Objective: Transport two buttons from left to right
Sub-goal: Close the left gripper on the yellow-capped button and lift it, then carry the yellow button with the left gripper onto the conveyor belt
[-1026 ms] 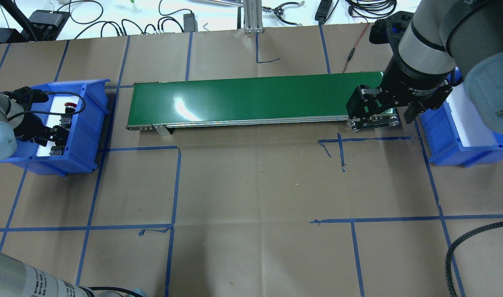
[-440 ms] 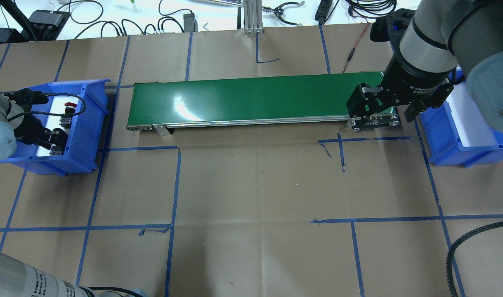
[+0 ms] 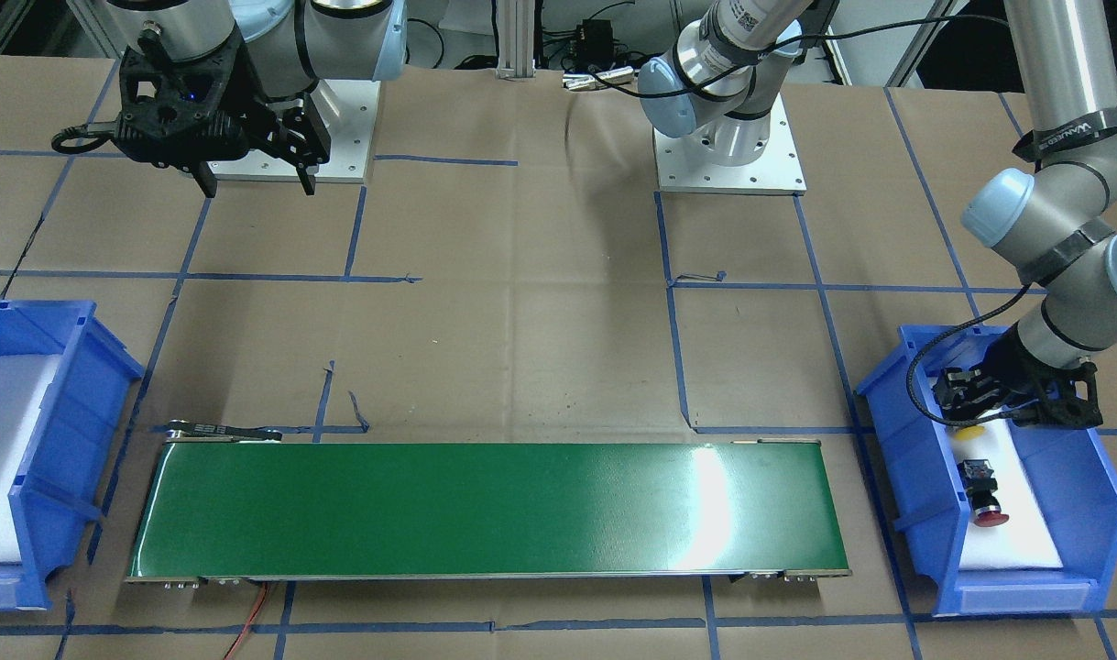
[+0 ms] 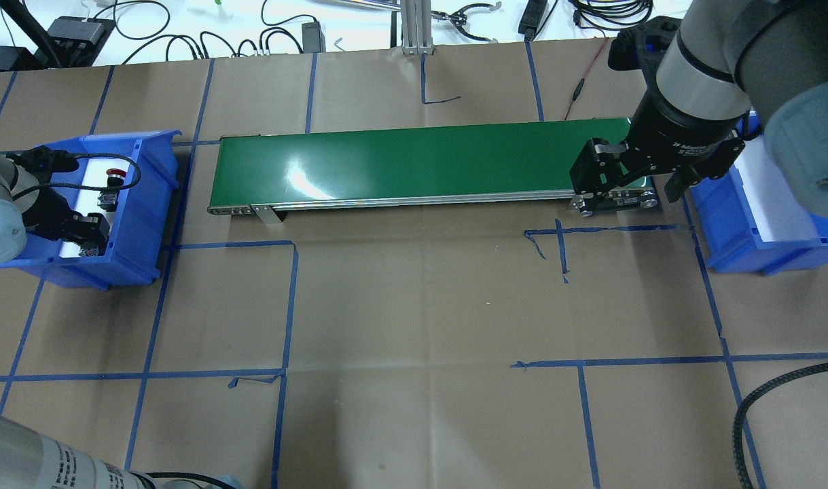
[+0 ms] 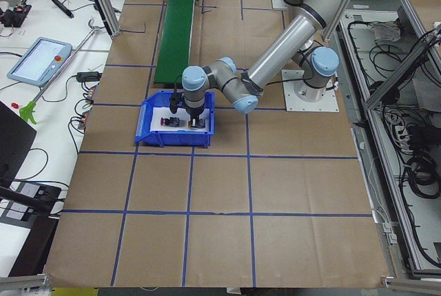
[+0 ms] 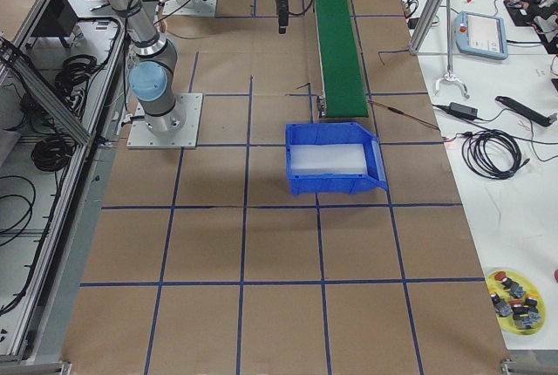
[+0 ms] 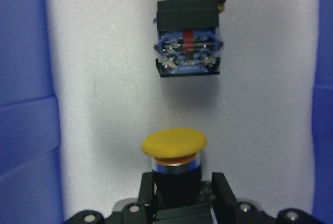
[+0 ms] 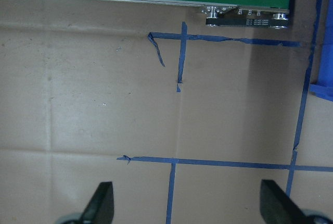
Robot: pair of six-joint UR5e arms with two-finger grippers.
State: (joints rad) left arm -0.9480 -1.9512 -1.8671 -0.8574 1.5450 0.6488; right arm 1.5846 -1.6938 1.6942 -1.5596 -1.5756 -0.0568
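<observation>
Step in hand: the first pick is judged to be under way, at the grasp itself. Neither button has left the left bin [image 4: 149, 224].

Left gripper [image 7: 180, 193]: it sits low inside the left bin. Its fingers [image 7: 147, 190] are seen drawn in against both sides of the yellow button's black barrel, so the button is taken as clamped. No lift can be confirmed.

Yellow button [image 7: 174, 145]: it lies on the white foam at the bin's robot-side end. In the wrist view its long axis runs up the picture, cap away from the gripper. In the front view only a sliver of yellow cap [image 3: 969, 429] shows below the gripper.

Red button [image 3: 981, 490]: it lies free on the foam, just beyond the yellow one and apart from it, roughly in line. Its rear block [image 7: 188, 54] faces the yellow cap. Its red cap points to the bin's far end, away from the robot.

Next move: a straight lift clear of the bin wall is called for, then carriage to the near end of the belt [image 4: 420, 159], presumably for release there. The grip on the round barrel should be kept square, as the button may be expected to roll.

Right gripper [image 4: 634, 183]: it hangs above bare table on the robot's side of the belt's right end, beside the right bin [image 4: 760, 210]. Its fingers are spread wide and nothing is held.
</observation>
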